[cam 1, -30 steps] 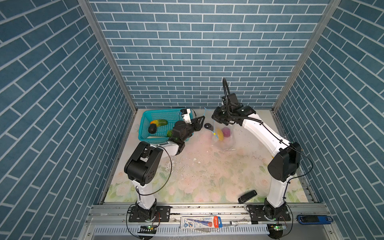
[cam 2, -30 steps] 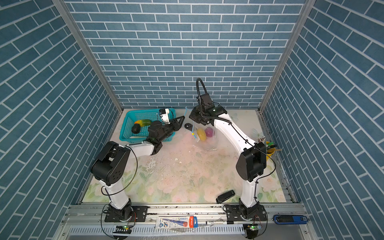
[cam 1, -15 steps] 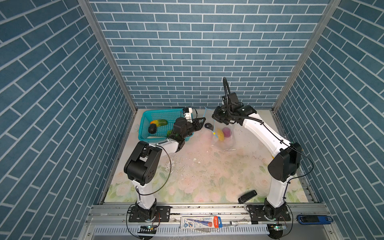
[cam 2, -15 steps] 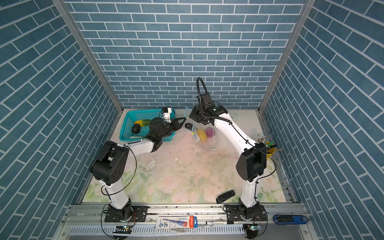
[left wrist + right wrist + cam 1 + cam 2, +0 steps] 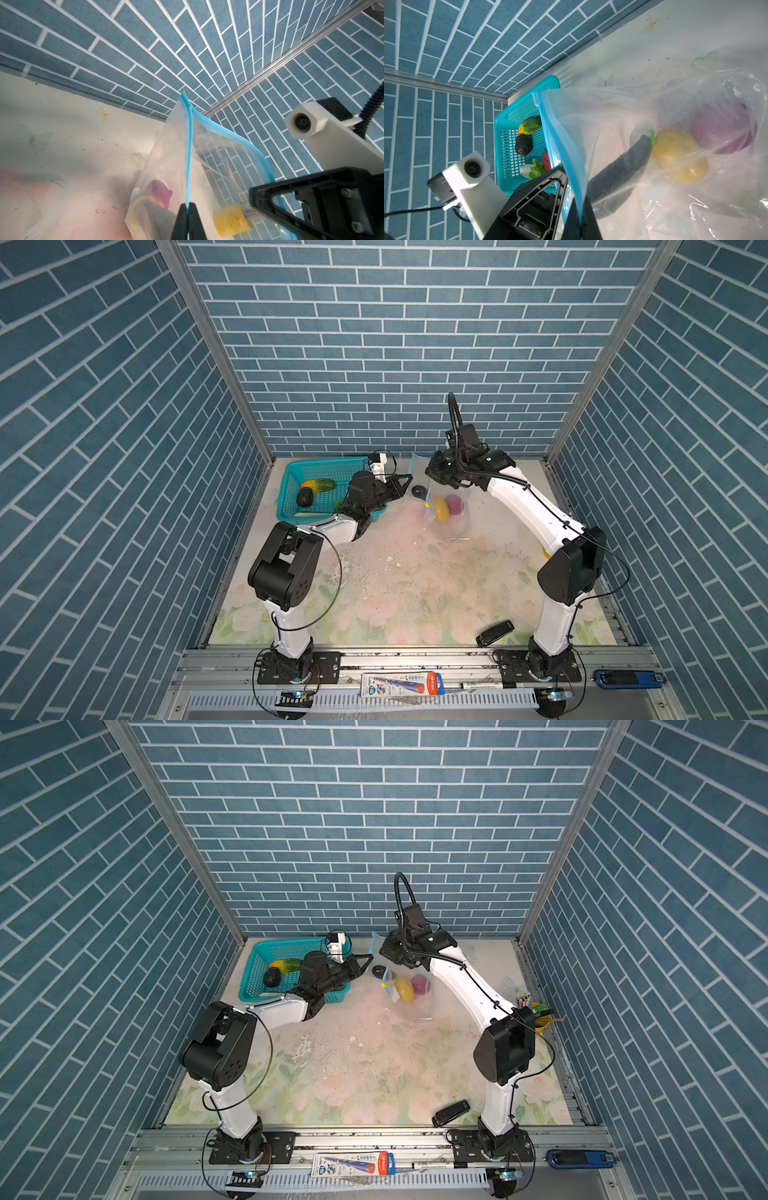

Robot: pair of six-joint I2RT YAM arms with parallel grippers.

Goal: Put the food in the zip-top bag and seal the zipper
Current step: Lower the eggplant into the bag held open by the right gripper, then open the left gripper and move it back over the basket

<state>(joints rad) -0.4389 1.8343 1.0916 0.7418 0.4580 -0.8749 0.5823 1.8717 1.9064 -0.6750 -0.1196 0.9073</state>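
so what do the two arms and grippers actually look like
The left arm and right arm: white link shells, bulky black joint housings, thin black cables looping alongside. The left gripper and right gripper: black, with open triangular finger frames and a white boxy camera each. A black ribbed hose arches over the right wrist.

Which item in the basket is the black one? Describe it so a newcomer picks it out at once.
Find the teal basket at the back left corner of the table. Inside it lies a black lump, beside a striped orange-and-green vegetable. It alone is dark, rough and egg-shaped; its neighbours are bright orange, green and red.
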